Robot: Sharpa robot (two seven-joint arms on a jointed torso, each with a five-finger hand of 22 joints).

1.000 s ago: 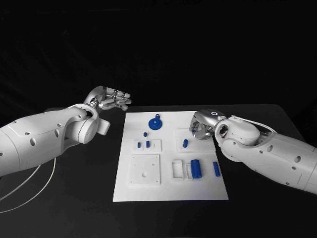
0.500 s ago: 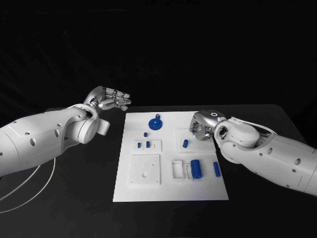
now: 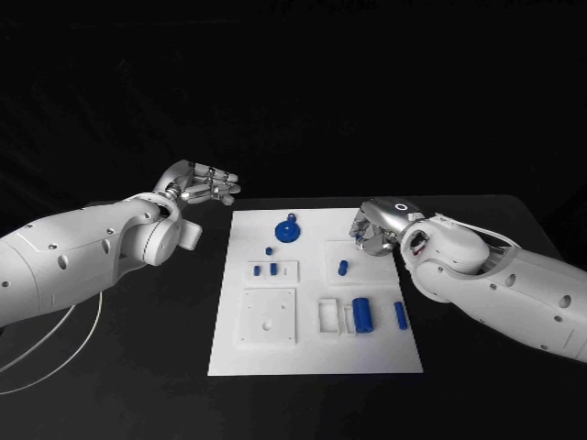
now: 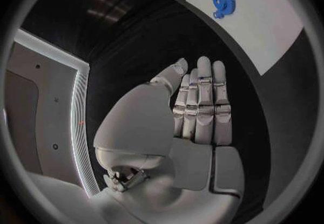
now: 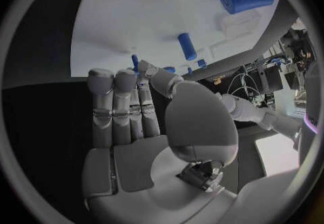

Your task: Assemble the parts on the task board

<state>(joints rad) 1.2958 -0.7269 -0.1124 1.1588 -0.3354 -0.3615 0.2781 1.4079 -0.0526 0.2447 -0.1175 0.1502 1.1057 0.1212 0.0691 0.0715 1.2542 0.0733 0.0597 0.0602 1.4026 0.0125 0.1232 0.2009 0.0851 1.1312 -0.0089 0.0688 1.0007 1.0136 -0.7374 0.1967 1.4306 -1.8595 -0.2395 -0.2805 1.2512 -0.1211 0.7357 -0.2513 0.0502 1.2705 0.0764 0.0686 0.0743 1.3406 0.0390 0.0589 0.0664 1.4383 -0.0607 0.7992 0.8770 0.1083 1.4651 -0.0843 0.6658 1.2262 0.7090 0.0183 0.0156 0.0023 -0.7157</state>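
Here the right hand point(image 3: 369, 231) is held closed over the task board point(image 3: 307, 348) edge; a small blue peg point(image 3: 343, 267) is between its fingers. Left hand point(image 3: 204, 183) is empty, open.

The table point(image 3: 135, 367) is black and flat. Its far edge runs straight across, and its far right corner sits near the right side. Behind it everything is dark, like black cloth. A thin pale cable point(image 3: 56, 353) lies curled near the table's left edge.
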